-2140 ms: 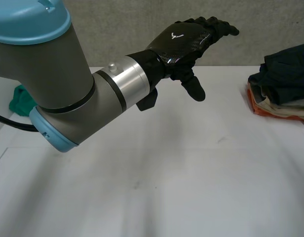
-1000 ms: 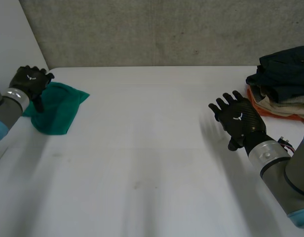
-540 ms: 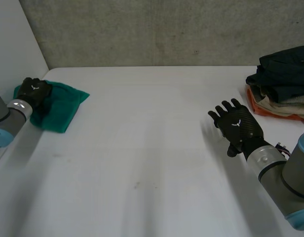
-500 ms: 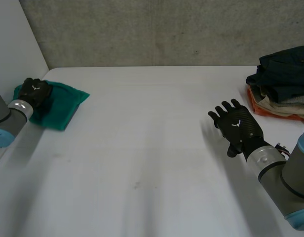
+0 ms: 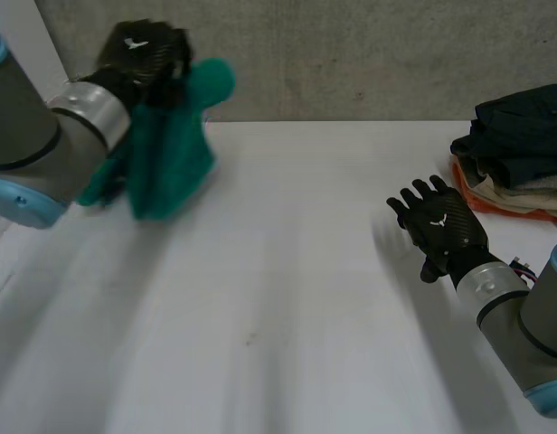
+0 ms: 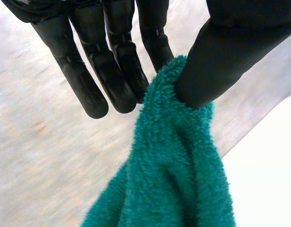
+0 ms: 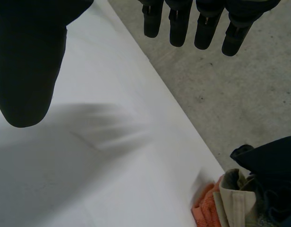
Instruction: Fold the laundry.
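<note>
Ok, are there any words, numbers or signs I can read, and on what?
No words or numbers can be read anywhere.
Left hand: small white winged sign on its back, no letters.
Right hand: the same white sign on its back.
Green towel in the left hand: no label shows.

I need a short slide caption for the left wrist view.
Left hand pinches a green towel between thumb and fingers.

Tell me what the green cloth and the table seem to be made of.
The green cloth: likely terry or fleece, matte; its fuzzy pile shows where the left hand pinches it. The table: smooth white, faintly scuffed, maybe laminate; uncertain.
</note>
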Controlling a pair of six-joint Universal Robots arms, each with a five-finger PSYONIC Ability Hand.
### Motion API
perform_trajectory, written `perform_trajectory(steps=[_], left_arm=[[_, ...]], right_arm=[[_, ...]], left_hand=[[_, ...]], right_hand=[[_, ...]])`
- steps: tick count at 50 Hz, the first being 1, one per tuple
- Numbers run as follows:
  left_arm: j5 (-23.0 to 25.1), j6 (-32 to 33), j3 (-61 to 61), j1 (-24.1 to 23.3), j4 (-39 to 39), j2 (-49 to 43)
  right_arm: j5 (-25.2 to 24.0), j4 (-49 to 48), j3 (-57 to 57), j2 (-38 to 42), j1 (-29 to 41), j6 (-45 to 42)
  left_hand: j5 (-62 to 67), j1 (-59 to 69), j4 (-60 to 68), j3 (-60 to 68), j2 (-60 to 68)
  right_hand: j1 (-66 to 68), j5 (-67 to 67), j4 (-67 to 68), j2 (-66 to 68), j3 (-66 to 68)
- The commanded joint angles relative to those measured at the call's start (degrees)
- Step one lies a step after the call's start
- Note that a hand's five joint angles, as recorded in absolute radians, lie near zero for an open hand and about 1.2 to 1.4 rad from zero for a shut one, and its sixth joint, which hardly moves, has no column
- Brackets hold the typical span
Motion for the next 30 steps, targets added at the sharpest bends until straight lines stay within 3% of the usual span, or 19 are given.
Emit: perform_trajectory(steps=[1, 8, 11, 15, 21, 26, 30], left_arm=[[-0.9, -2.3, -6.4, -12.5, -1.1, 0.9], [-3.5, -1.9, -2.5, -23.5, -1.5, -14.2], [-4.1, -1.5, -0.2, -25.3, -2.1, -17.1], [-7.3, -1.4, 0.2, -24.8, -3.1, -16.2], [-10.7, -1.3, -4.7, -19.1, -3.4, -6.7], [-10.2, -0.5, -12.4, -12.3, -2.8, 0.4], [-7.4, 2.1, -14.3, -6.1, -3.2, 0.6]], right_arm=[[3.2, 0.1, -0.3, -1.9, -0.1, 0.4], [7.8, 0.2, -1.1, -1.9, -1.1, 0.7], [8.0, 0.3, -1.1, -1.8, -1.6, 0.7], [8.0, 1.5, -1.2, -2.1, -2.1, 0.9], [7.8, 7.1, -2.2, -3.4, -1.8, 6.1], [7.5, 15.6, -4.4, -4.2, -1.4, 11.6], [7.3, 24.8, -7.1, -4.1, 0.6, 14.1]], left_hand=[[14.1, 14.3, 11.4, 12.0, 11.6], [12.4, 12.7, 9.8, 10.3, 9.9], [-43.4, -43.2, -46.1, -45.5, -45.9], [-54.5, -54.3, -57.2, -56.6, -57.0], [-53.9, -53.6, -56.5, -56.0, -56.3], [-52.5, -52.3, -55.2, -54.6, -55.0], [-51.7, -51.4, -54.4, -53.8, -54.2]], right_hand=[[-2.9, -2.4, -2.1, -2.5, -2.0], [-2.9, -2.4, -2.1, -2.5, -2.0], [-2.9, -2.4, -2.1, -2.5, -2.0], [-2.9, -2.4, -2.1, -2.5, -2.0], [-2.9, -2.4, -2.1, -2.5, -2.0], [-2.9, -2.4, -2.1, -2.5, -2.0], [-2.9, -2.4, -2.1, -2.5, -2.0]])
